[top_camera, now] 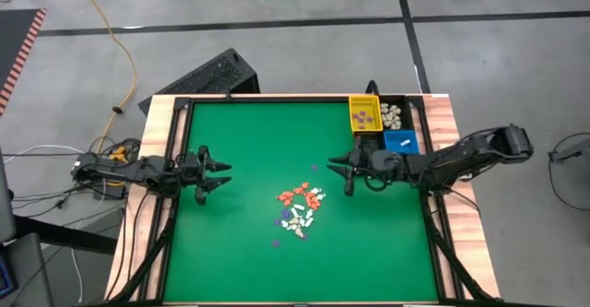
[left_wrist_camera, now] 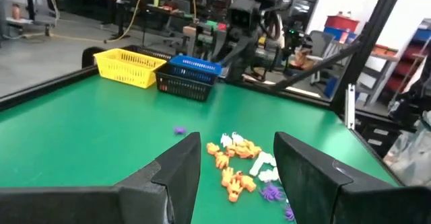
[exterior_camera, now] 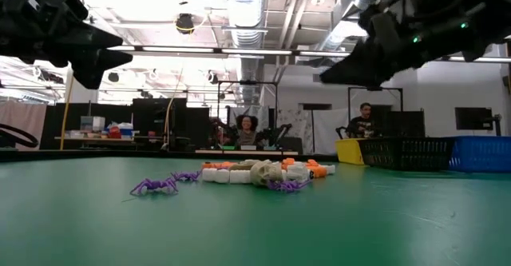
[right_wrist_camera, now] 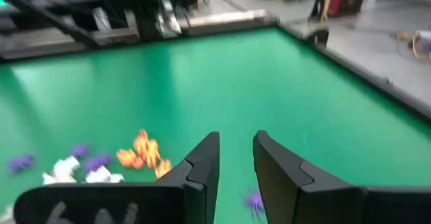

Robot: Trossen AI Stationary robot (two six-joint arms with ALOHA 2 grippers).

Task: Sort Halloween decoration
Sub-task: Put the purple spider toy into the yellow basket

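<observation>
High view: trinkets (top_camera: 300, 207) heaped mid worktop (top_camera: 230, 252), few purple strays near. Tiny, light, hard plastic prob; slippery, tangly legs. Pinch single piece at heap edge, across body. Left pincer (top_camera: 221, 174) part open, empty. Right pincer (top_camera: 337, 171) part open, empty, above purple stray (right_wrist_camera: 254, 200).

Plenty of open green counter (top_camera: 230, 242) around the trinket pile (top_camera: 300, 207) in the middle, so I can come in from either side. Only real obstacles are the yellow bin (top_camera: 364, 114), blue bin (top_camera: 400, 142) and black bin (top_camera: 395, 115) at the far right corner.
</observation>
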